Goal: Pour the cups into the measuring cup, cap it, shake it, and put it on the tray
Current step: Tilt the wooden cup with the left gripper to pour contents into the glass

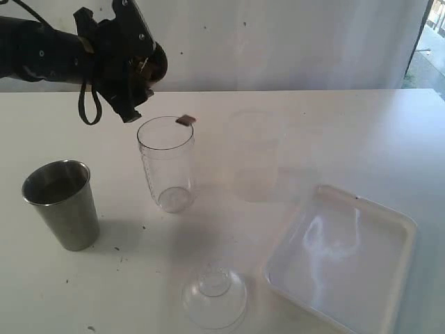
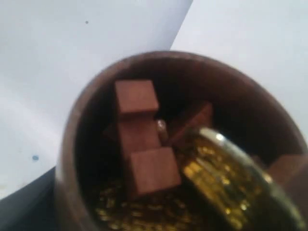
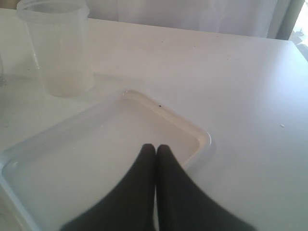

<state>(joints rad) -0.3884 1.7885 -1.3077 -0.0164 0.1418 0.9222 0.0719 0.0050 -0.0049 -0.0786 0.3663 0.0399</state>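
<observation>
My left gripper is shut on the brown wooden cup, held tipped in the air above and left of the clear measuring cup. A small brown block is at the measuring cup's rim. The left wrist view looks into the wooden cup, where brown blocks and gold bits lie. The steel tumbler stands at the left. The frosted cup stands right of the measuring cup. My right gripper is shut and empty short of the white tray, away from the frosted cup.
A clear dome lid lies on the table in front of the measuring cup. The white tray sits at the front right. A white wall or curtain runs behind the table's far edge.
</observation>
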